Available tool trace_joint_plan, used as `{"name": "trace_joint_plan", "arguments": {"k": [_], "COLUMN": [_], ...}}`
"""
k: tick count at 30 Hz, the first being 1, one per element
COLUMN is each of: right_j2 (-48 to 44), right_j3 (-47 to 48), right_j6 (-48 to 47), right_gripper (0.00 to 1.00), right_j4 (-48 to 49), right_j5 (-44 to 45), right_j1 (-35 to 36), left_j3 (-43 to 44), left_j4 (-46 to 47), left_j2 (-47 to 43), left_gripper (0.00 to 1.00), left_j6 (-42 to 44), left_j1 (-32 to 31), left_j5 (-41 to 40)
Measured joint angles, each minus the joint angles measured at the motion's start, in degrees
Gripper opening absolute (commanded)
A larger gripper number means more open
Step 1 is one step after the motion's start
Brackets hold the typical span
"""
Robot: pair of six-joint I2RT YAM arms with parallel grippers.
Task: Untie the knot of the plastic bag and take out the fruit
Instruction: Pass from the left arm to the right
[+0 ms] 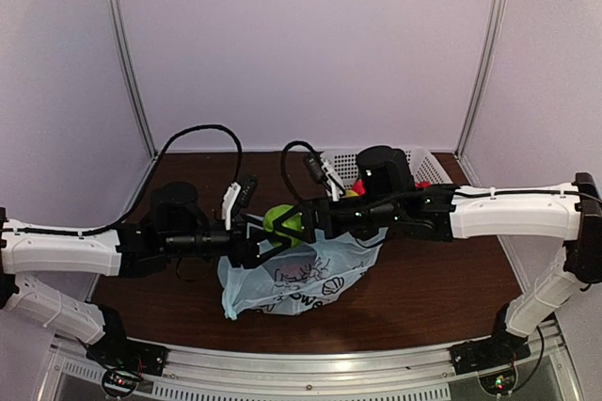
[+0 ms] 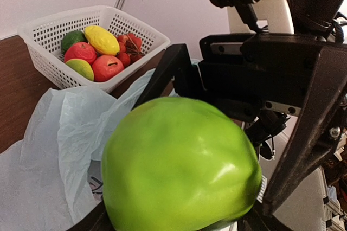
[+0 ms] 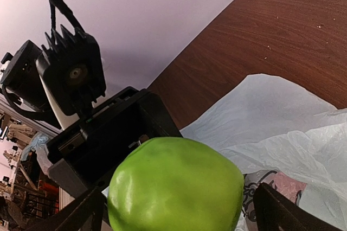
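Over the brown table (image 1: pixel 442 279), the left gripper (image 1: pixel 278 232) and right gripper (image 1: pixel 299 222) meet from opposite sides around a green apple (image 1: pixel 279 219), just above the pale blue plastic bag (image 1: pixel 282 290) with black drawings. A white perforated basket (image 1: pixel 429 161) stands at the back, partly hidden by the right arm

The left arm (image 1: pixel 66 252) reaches in from the left side and the right arm (image 1: pixel 513 213) from the right, both stretched almost level, so the two wrists face each other over the middle. The left gripper (image 1: pixel 273 232) is closed on a green apple (image 1: pixel 282 220) and holds it up in the air. The right gripper (image 1: pixel 299 224) stands wide open, with one finger on each side of the same apple
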Motion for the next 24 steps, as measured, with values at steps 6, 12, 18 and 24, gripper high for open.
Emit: {"name": "trace_joint_plan", "arguments": {"k": [6, 12, 18, 24], "right_j2": [0.8, 0.8, 0.7, -4.3], "right_j3": [0.2, 0.2, 0.2, 0.3], "right_j6": [2.0, 2.9, 2.8, -0.1], "right_gripper": [0.77, 0.68, 0.65, 0.64], "right_j4": [1.0, 1.1, 0.8, -4.8], "right_j5": [0.2, 0.4, 2.3, 7.6], "right_j1": [0.2, 0.2, 0.1, -4.0], "left_j3": [0.3, 0.9, 2.1, 10.6], "left_j4": [0.0, -0.6, -3.6, -19.8], "left_j2": [0.4, 0.7, 0.7, -2.2], "left_gripper": [0.59, 0.74, 0.97, 0.98], "left_j6": [0.1, 0.4, 0.4, -1.5], "left_j1": [0.0, 0.0, 0.0, 0.4], "left_j5": [0.3, 0.2, -1.6, -9.2]}}
